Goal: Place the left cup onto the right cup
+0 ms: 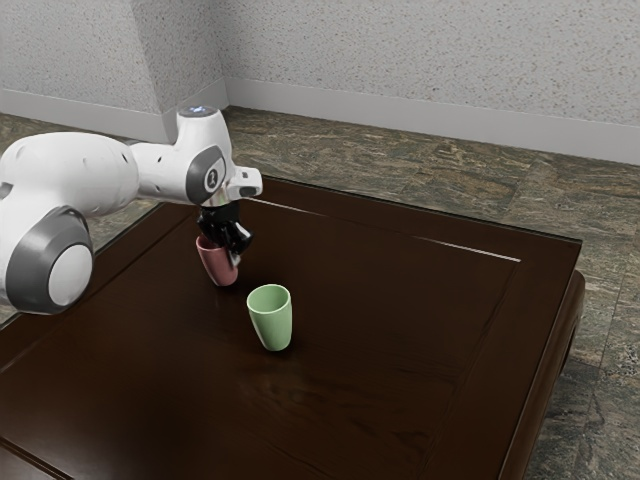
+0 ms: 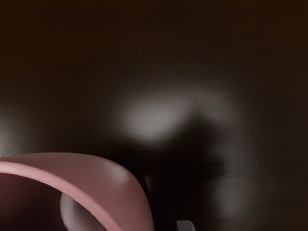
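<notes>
Crossing the table (image 1: 420,330), the arm (image 1: 90,190) should, I judge, rise and level the pink cup (image 1: 216,264), which hangs tilted near the green cup (image 1: 270,316), toward the exterior view's left, before centring over that open mouth. The claw (image 1: 228,243) pinches the pink cup's rim.

Two cups: one pink cup (image 1: 213,265), one green cup (image 1: 270,316); one desk (image 1: 400,330). Blurred pink rim (image 2: 72,168) likely that same pink cup.
</notes>
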You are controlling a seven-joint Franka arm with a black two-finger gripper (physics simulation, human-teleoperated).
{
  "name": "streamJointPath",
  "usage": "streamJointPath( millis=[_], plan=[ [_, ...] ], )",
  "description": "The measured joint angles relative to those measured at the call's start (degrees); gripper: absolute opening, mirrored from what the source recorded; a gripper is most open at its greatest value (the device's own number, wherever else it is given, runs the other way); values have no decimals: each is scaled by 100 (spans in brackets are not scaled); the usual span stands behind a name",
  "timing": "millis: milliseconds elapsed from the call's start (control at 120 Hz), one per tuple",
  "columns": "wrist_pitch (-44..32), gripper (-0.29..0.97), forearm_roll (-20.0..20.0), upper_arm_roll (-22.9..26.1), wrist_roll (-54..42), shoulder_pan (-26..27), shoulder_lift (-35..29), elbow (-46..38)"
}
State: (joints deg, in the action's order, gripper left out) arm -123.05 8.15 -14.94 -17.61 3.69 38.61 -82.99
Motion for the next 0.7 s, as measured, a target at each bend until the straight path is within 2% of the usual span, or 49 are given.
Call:
streamJointPath(
  millis=[158, 442, 700],
  plan=[
    [-14, -7, 13, -2, -11, 0, -11, 0],
    [-2, -8, 6, 0, -14, 4, -221, -49],
    [258, -8, -10, 41, -21, 106, -1238, -769]
  ],
)
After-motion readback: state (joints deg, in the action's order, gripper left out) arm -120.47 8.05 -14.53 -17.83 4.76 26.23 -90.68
